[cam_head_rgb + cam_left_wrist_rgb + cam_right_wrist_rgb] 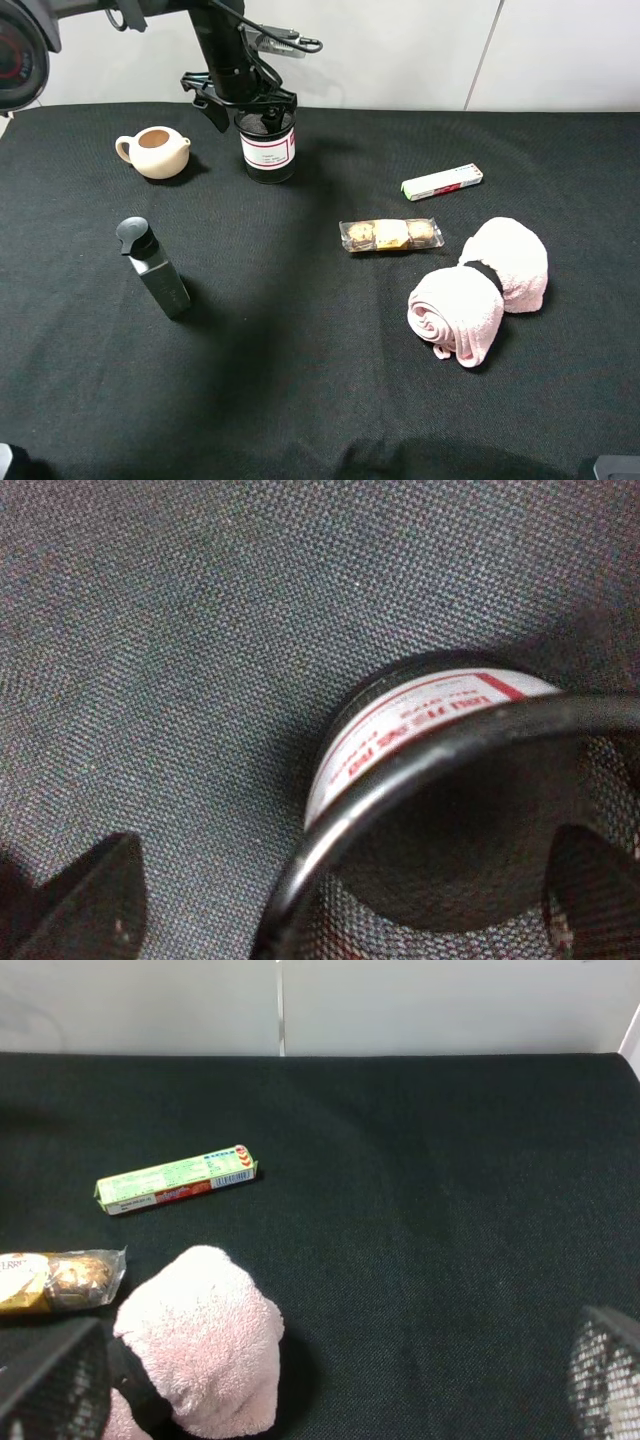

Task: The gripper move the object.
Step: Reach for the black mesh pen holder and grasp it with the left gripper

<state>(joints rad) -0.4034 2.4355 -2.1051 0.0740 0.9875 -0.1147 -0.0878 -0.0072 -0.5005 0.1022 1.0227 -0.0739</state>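
Observation:
The black wire-mesh pen cup with its white, red-edged label stands upright at the back of the table. In the left wrist view its rim and label fill the lower right. My left gripper is over the cup and open. One finger is outside the wall and the other is inside the cup, so the jaws straddle the rim. My right gripper is open and empty, high over the table near the pink towel.
A tan teapot stands left of the cup. A dark grey square bottle stands front left. A green candy pack, a wrapped chocolate pack and the rolled pink towel lie on the right of the black cloth.

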